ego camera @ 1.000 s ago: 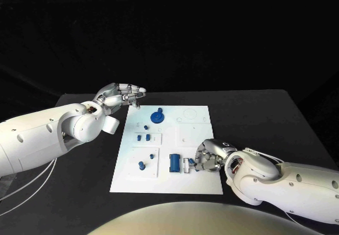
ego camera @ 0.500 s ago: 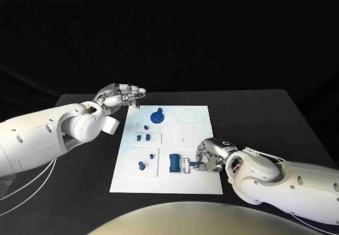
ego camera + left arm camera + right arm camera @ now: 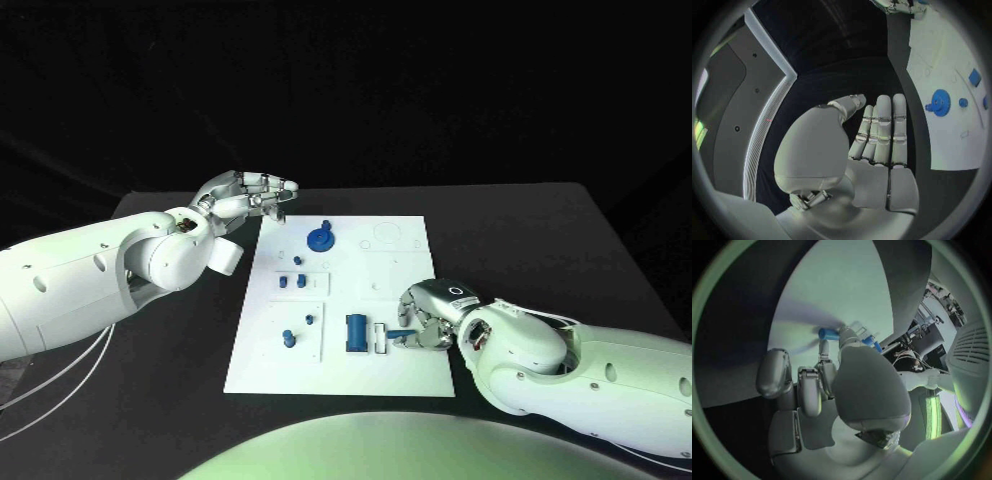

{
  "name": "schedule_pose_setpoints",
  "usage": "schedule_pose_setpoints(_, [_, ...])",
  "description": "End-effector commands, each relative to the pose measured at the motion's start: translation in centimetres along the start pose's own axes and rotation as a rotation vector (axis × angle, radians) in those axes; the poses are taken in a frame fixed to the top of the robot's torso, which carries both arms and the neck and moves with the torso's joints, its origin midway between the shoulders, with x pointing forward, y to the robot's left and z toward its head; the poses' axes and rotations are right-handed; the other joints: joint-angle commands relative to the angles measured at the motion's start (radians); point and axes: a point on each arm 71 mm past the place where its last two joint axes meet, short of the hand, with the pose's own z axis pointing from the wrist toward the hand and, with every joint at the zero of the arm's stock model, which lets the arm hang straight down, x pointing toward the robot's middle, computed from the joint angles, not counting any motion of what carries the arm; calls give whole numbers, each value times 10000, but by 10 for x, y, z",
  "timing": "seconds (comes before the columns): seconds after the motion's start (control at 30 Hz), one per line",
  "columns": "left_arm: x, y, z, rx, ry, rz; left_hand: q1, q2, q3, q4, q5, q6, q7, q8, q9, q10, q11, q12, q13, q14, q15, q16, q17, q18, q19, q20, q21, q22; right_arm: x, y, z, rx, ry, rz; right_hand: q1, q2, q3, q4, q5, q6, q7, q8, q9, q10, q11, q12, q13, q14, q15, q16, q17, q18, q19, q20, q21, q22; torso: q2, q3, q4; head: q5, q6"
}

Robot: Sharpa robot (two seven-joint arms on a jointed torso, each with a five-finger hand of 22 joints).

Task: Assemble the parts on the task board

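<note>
Working the near right corner of the white board (image 3: 346, 375), we are pinching a small blue peg (image 3: 827, 334) in the right hand (image 3: 427, 322), fingers curled in around it and the tip pointing left toward the white holder.

- Right hand: hovering low over the board's right edge, just beside the white holder (image 3: 379, 338) and the blue cylinder (image 3: 355, 333) lying next to it. From the head view we cannot tell whether the peg is touching the board yet.
- Left hand (image 3: 248, 195): idling off the board's far left corner above the black bench (image 3: 577, 240), fingers laid straight and close together, holding nothing.
- Parts waiting on the board: the blue gear (image 3: 322, 238) at the far end, two small blue blocks (image 3: 293, 281) in the middle panel, a blue knob (image 3: 290, 338) in the near left panel.

Step in hand, as we are judging it: seating the peg into its place by the white holder. The next move is calling for a fine alignment of the peg's tip with its hole, a straight push, then a release without tilting the piece. The peg's tip and the white holder are clear of the fingers in the head view, so we are judging the alignment from that view too.
</note>
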Motion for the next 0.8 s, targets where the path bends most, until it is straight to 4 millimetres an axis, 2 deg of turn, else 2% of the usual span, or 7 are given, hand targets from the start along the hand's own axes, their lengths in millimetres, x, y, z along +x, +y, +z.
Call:
schedule_pose_setpoints(0.03, [3, -1, 0, 43, 221, 13, -69, 52, -9, 38, 24, -45, -8, 41, -11, -90, 5, -62, -15, -38, 62, 45, 14, 137, -7, 85, -58, -12, 8, -5, 0, 154, 709, -872, 480, 110, 306, -17, 79, -15, -45, -11, 2, -63, 18, -35, 887, 783, 57, -56, 1350, 110, 20, 77, -29, 1537, -3, 0, 0, 5, 1])
schedule_pose_setpoints(0.13, [3, -1, 0, 37, 227, 26, -69, 52, -9, 38, 24, -45, -8, 41, -11, -90, 5, -62, -15, -38, 62, 45, 14, 137, -7, 85, -58, -12, 9, -4, 0, 148, 820, -939, 841, 207, 877, 5, 102, 114, -85, -70, -57, -48, -27, 19, 894, 795, 18, -42, 1400, 102, 51, 48, 28, 1559, -1, 3, 3, 3, 1])
schedule_pose_setpoints(0.3, [3, -1, 0, 25, 241, 49, -69, 52, -9, 38, 24, -45, -8, 41, -11, -90, 5, -62, -15, -38, 62, 45, 14, 137, -7, 85, -58, -12, 9, -2, 0, 102, 849, -919, 1378, 187, 2926, -154, 129, 645, -162, -218, -220, 60, -125, 235, 980, 825, -69, 0, 1539, 52, 157, -48, 311, 1647, -1, 9, -2, 22, 1])
schedule_pose_setpoints(0.37, [3, -1, 0, 19, 244, 54, -69, 52, -9, 38, 24, -45, -8, 41, -11, -90, 5, -62, -15, -38, 62, 45, 14, 137, -7, 85, -58, -12, 9, -1, 0, 65, 790, -850, 1193, 83, 3625, -260, 120, 681, -140, -235, -190, 179, -127, 446, 1094, 845, -60, 31, 1628, 28, 204, -59, 457, 1682, 0, 10, -2, 15, 1])
schedule_pose_setpoints(0.5, [3, -1, 0, 10, 249, 61, -72, 63, -5, 48, 25, -57, -4, 41, -15, -105, 10, -70, -26, -41, 68, 50, 14, 138, -7, 90, -64, -17, 7, 1, 0, 5, 637, -730, 7, -341, 5587, -1055, 54, 671, -157, -55, 179, 377, -133, 757, 1267, 875, -51, 80, 1775, -10, 290, -83, 768, 1744, 9, 6, -2, 13, 1])
schedule_pose_setpoints(0.6, [3, -1, 0, -4, 253, 67, -72, 63, -5, 48, 25, -57, -4, 41, -15, -105, 10, -70, -26, -41, 68, 50, 14, 138, -7, 90, -64, -17, 7, 1, 0, 5, 540, -631, -699, -378, 6293, -1641, 17, 560, -201, 94, 461, 466, -151, 897, 1356, 893, -94, 110, 1863, -42, 331, -75, 930, 1775, 6, 9, -4, 17, 1])
schedule_pose_setpoints(0.8, [3, 0, 0, -26, 260, 89, -72, 63, -5, 48, 25, -57, -4, 41, -15, -105, 10, -70, -26, -41, 68, 50, 14, 138, -7, 90, -64, -17, 5, -1, 0, 68, 446, -557, -1281, -325, 6563, -1891, -9, 446, -261, 201, 669, 469, -192, 859, 1337, 890, -123, 104, 1851, -40, 329, -93, 935, 1771, -1, 8, -1, 35, 1])
